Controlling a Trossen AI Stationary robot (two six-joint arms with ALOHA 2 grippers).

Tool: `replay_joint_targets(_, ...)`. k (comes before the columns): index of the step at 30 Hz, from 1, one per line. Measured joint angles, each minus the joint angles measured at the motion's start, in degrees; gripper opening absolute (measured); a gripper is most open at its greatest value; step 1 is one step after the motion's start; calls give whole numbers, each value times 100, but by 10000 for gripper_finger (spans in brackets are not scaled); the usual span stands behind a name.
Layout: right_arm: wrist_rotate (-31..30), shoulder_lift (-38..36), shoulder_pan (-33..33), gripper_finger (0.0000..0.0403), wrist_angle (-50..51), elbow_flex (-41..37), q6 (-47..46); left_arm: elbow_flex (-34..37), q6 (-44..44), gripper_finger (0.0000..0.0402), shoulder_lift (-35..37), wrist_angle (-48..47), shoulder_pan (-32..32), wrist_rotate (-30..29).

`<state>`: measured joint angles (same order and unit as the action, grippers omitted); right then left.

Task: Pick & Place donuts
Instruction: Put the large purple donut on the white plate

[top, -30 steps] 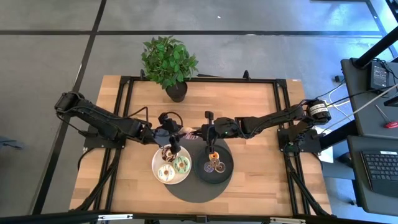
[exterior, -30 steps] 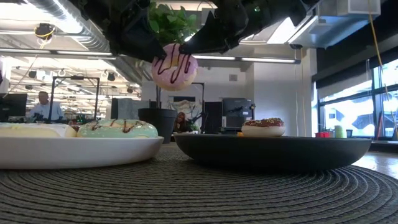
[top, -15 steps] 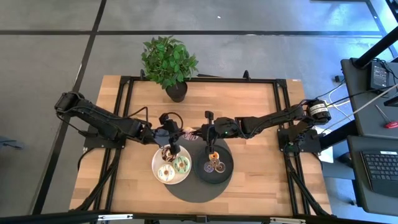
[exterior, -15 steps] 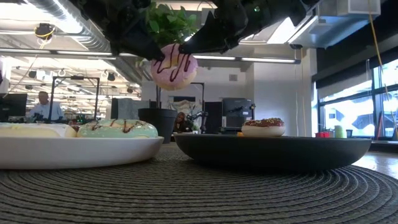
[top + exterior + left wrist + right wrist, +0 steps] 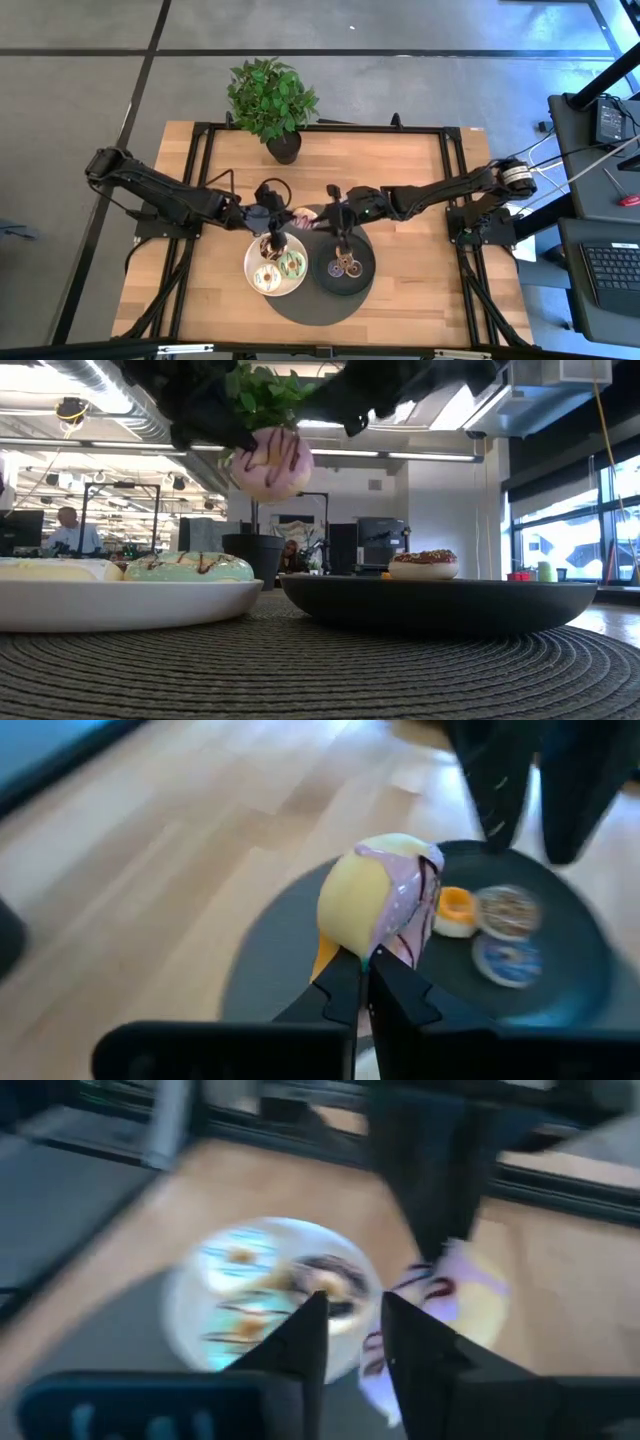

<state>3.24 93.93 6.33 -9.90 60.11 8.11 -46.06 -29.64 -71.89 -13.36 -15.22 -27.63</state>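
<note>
Low view puts the woven mat (image 5: 320, 670) nearest, then the white plate (image 5: 120, 603) with a green donut (image 5: 190, 567) and the black plate (image 5: 440, 600) with a sprinkled donut (image 5: 423, 564); above and between the plates hangs the pink donut (image 5: 268, 463). The left end effector (image 5: 366, 982) is clamped shut on its edge, so the ring stands on edge. The right end effector (image 5: 350, 1335) sits just beside the donut with its fingers parted and nothing between them. From above, the pink donut (image 5: 301, 218) lies between both arms, over the mat's far edge; the black plate (image 5: 362, 270) lies toward the right arm, the white plate (image 5: 250, 265) under the left. A potted plant (image 5: 272, 98) stands at the desk's far edge. No readable writing shows.
</note>
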Motion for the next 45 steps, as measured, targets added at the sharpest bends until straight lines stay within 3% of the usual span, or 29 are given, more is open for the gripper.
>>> replay_joint_targets(3, 423, -316, -91, 124, 503, 7, -30, 0, -236, 7, 271, -190, 0, 512)
replay_joint_targets(7, -322, -830, -137, 155, 1533, 7, -34, -2, -946, 7, 594, -657, 7, 1799)
replay_joint_targets(11, -1212, -1189, -138, 171, 2162, 5, -235, -2, -1788, 7, 640, -963, 0, 2417)
replay_joint_targets(19, -1412, -1287, -141, 171, 2321, 5, -347, -2, -2452, 7, 273, -1163, 11, 3547)
replay_joint_targets(30, -1416, -1285, -142, 173, 2576, 5, -465, -2, -2573, 7, -445, -1213, 1, 3816)
replay_joint_targets(45, -1423, -1283, -142, 173, 2601, 0, -473, -2, -2848, 8, -571, -1458, 2, 3822)
